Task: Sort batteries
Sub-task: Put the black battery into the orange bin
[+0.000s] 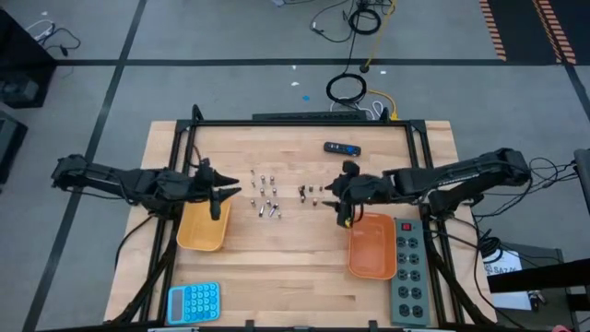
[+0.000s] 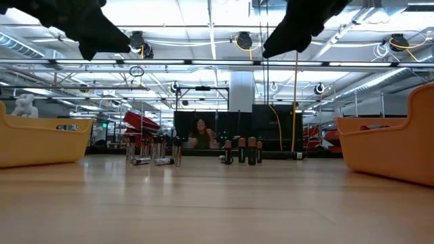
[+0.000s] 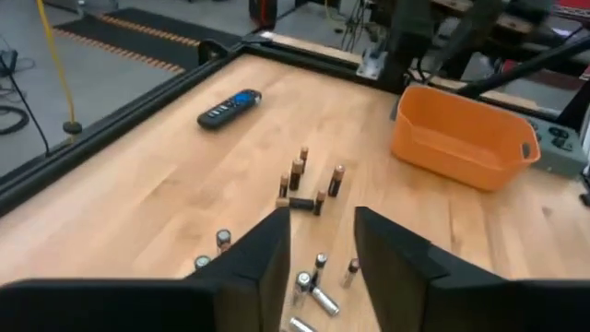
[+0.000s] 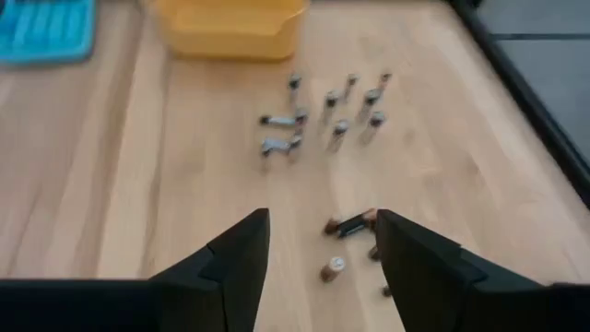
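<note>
High view shows the batteries in two loose groups at the middle of the tabletop: silvery batteries nearer the left gripper, and darker batteries just beside the right gripper. The left gripper hovers over the inner end of the yellow tray, the right one inward of and behind the orange tray. Both pairs of fingers stand apart with nothing between them, touching no cell. In the right wrist view the dark cells lie directly ahead of the open fingers; one lies on its side with its long axis roughly across the gap, others stand upright. In the left wrist view the silvery cells sit just ahead of and below that arm's fingers, some upright, some flat. Neither tray holds cells yet. The next pick likely needs a short reach inward and down, each arm to its nearer group.
</note>
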Available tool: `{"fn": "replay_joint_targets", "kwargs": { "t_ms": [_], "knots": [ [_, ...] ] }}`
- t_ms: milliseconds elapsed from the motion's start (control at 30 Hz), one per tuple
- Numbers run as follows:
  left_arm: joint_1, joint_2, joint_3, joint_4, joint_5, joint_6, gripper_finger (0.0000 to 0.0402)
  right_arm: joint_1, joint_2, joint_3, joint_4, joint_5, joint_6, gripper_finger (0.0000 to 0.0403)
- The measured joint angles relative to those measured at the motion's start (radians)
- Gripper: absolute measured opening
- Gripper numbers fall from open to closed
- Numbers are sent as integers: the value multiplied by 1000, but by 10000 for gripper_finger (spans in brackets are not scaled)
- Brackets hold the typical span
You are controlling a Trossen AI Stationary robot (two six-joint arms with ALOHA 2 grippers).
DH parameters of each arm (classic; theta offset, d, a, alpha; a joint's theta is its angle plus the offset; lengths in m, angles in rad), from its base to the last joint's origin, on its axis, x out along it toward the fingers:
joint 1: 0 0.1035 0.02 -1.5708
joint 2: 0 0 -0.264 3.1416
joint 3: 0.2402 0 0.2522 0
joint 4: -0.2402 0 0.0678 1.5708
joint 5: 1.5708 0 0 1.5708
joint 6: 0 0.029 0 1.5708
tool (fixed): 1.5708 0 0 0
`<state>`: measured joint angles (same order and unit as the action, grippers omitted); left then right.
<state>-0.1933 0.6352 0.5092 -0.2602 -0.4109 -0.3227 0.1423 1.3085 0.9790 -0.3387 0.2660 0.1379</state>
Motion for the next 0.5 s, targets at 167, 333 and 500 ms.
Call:
{"fn": "replay_joint_targets", "kwargs": {
  "t_ms": [167,333,500],
  "knots": [
    [-29,52,19,-9,-14,-20,152,24,106,75,-107,17,-13,182],
    [-69,92,18,-17,-63,-10,153,23,196,107,-135,20,-40,182],
    [-120,132,18,-18,-65,-12,153,23,255,126,-151,17,-75,183]
  ]
}}
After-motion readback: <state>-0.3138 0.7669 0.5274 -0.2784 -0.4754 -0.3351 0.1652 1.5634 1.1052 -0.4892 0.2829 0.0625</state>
